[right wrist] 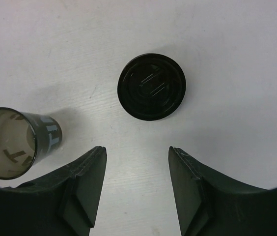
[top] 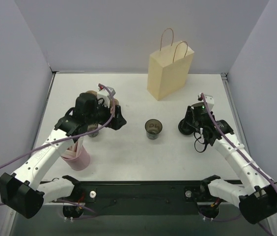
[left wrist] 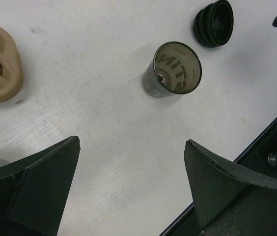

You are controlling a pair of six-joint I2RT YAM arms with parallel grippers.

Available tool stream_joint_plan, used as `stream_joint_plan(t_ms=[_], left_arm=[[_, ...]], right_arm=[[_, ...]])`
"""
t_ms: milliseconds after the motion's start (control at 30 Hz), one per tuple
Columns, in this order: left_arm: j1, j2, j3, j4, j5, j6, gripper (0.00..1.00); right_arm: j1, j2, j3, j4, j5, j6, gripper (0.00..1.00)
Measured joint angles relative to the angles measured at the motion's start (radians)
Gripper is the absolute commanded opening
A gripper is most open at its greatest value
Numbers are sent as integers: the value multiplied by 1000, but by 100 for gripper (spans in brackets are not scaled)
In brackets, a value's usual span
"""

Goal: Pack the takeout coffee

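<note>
The takeout coffee cup (top: 153, 129) stands upright and uncovered, a stack of dark lids standing on the table to its right — not touching it. The right gripper (right wrist: 136, 150) hovers by that stack, jaws part open and empty. The left gripper (left wrist: 131, 142) — wide, empty — hangs left of the cup, and the tan paper bag (top: 170, 71) stands behind the cup.

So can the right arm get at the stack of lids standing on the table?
Probably yes. The right gripper hangs part open above the stack of lids, which stands on the table with nothing over it; the open cup stands off to one side.
</note>
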Motion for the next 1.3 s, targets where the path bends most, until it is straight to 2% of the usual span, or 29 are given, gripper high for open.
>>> stream_joint_plan(t_ms=[100,267,533,900,1000,1100,1300], left_arm=[[0,3,-70,37,48,1,97],[-1,2,-76,82,89,-3,97],[-10,-84,-109,115,55,-3,97],[-12,-113,-125,134,12,-5,96],[-12,-122,-136,137,13,-6,95],[-12,-123,-136,138,14,-7,94],[-12,-114,-136,143,29,-12,93]], right_arm=[[-63,89,0,30,-55,-17,53],[-110,206,19,95,-136,-31,51],[-116,409,87,166,-142,15,49],[-116,542,121,193,-111,42,48],[-116,577,122,199,-106,43,39],[-116,603,122,202,-89,42,25],[-116,607,121,209,-46,20,17]])
